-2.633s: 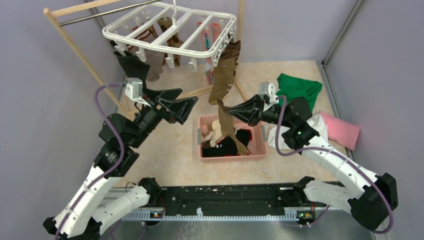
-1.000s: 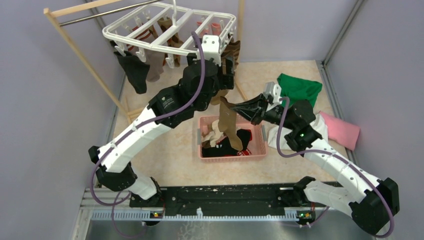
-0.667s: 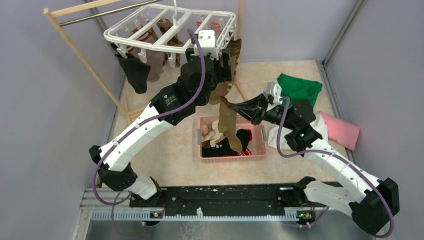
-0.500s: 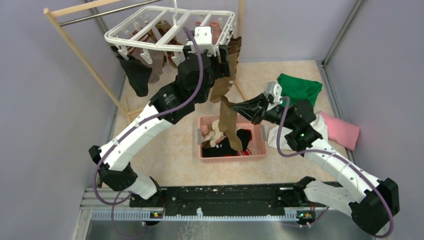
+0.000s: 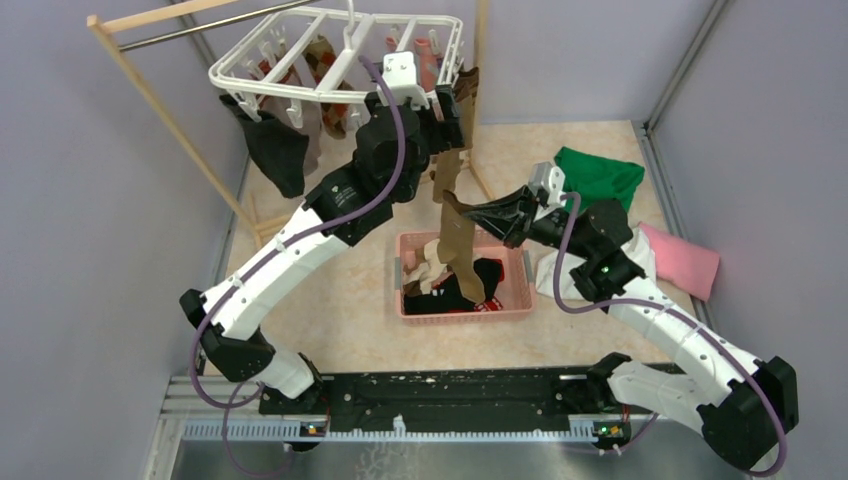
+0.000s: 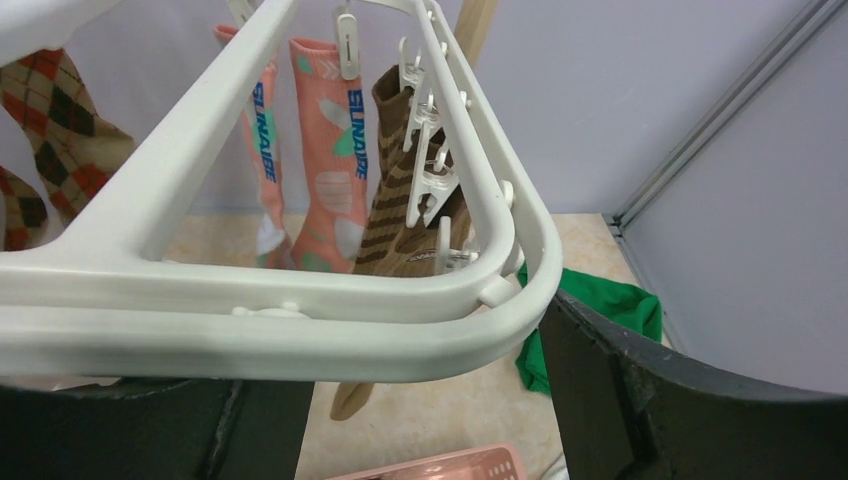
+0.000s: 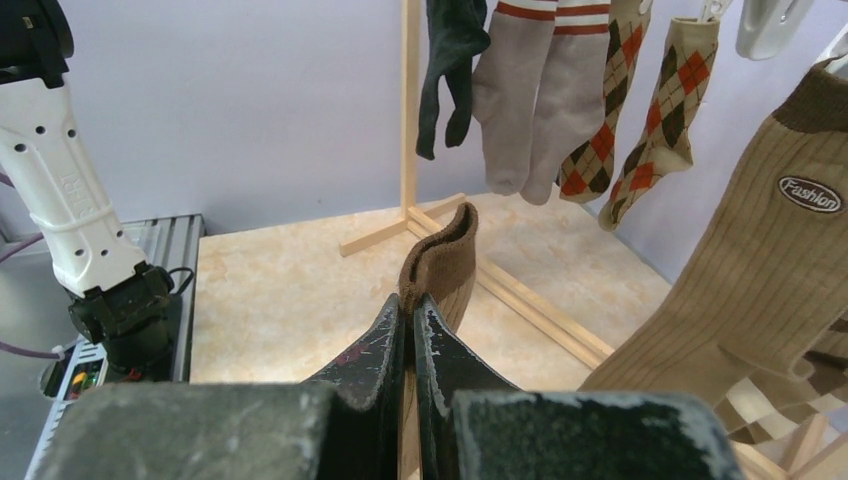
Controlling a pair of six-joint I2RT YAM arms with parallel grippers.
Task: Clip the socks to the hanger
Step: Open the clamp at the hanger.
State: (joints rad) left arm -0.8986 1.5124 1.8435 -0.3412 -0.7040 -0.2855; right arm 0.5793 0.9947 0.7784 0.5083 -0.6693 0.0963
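top, left-wrist and right-wrist views. the hanger (image 5: 290,86), a white grid frame, hangs at 12 o'clock of the top view from the rod of a wooden rack (image 5: 165,120). clipped beneath it, from its 9 o'clock side toward 3 o'clock, are:
- a black sock (image 5: 272,150)
- a grey pair (image 7: 540,90) with red-banded cuffs
- an argyle pair (image 7: 650,100)
- a pink-teal pair (image 6: 330,150)
- a brown-cream striped sock (image 6: 400,190)
- a beige ribbed sock (image 5: 447,170) at the frame's 3 o'clock corner (its cuff label reads "fashion")

a plain brown sock (image 5: 458,245) is not clipped. its cuff is pinched between the fingers of the right end effector (image 5: 490,212), which are pressed together on it. this grip sits at 4 o'clock of the beige sock's lower end. the rest of the brown sock droops into a pink basket (image 5: 465,312).

the left end effector (image 5: 445,100) is raised to the hanger's near 3 o'clock corner. its fingers (image 6: 600,400) are spread wide and hold nothing. in the left-wrist view the frame's rounded corner lies across the gap between them. whether it touches either finger cannot be told.

the basket stands at the centre of the counter (image 5: 340,290) and also holds black and cream socks. a green cloth (image 5: 600,175) lies at 2 o'clock of the basket, near the right arm. a white cloth (image 5: 545,275) lies just beside the basket at 3 o'clock. a pink cloth (image 5: 685,260) lies farther out toward 3 o'clock, partly behind the right arm.
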